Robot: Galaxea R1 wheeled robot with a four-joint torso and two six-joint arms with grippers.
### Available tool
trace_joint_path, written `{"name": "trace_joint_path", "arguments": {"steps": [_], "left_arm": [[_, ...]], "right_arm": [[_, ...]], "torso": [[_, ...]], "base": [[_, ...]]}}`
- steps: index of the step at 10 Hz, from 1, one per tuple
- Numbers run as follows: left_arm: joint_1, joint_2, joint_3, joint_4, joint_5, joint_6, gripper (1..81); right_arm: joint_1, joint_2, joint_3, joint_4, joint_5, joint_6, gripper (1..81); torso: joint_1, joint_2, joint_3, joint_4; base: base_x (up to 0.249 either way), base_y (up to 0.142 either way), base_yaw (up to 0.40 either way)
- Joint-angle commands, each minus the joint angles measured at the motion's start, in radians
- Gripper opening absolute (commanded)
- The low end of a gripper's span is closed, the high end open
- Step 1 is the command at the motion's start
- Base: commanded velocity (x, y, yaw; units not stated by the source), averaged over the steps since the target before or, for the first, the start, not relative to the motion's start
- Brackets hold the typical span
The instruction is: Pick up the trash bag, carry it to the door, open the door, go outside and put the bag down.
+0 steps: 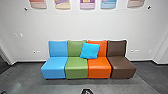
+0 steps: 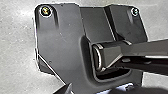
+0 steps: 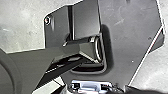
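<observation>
A four-coloured sofa stands along a pale wall (image 1: pixel 75 25), facing the robot.
In the head view, blue (image 1: pixel 53 71), green (image 1: pixel 76 72), orange (image 1: pixel 100 71) and brown (image 1: pixel 123 70) seats run side by side from left to right on a grey floor (image 1: pixel 27 80); a bright blue cushion (image 1: pixel 90 50) leans, tilted, across the green and orange backs, with a row of posters (image 1: pixel 87 3) above, cut off by the top edge. In the left wrist view, the robot's own dark plate (image 2: pixel 62 37) and jointed bar (image 2: pixel 147 50) lie over a light floor; whether the left claw is spread or pressed together, I cannot tell. The right wrist view has the plate and bar again, and I cannot tell the right claw's state either. Where the trash bag is, I cannot tell.
</observation>
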Motion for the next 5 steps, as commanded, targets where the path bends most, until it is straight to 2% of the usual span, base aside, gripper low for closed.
{"name": "trace_joint_path", "arguments": {"steps": [1,5], "left_arm": [[-0.027,-0.005,0.005,-0.004,0.05,-0.001,81.1],[-0.025,-0.005,0.003,-0.004,0.05,-0.001,81.1]], "right_arm": [[0.024,-0.012,0.018,-0.016,-0.058,-0.007,81.1],[0.025,-0.012,0.018,-0.016,-0.059,-0.007,81.1]], "torso": [[0.0,0.0,0.0,0.0],[0.0,0.0,0.0,0.0]], "base": [[0.167,0.0,0.0],[0.158,0.0,0.0]]}}
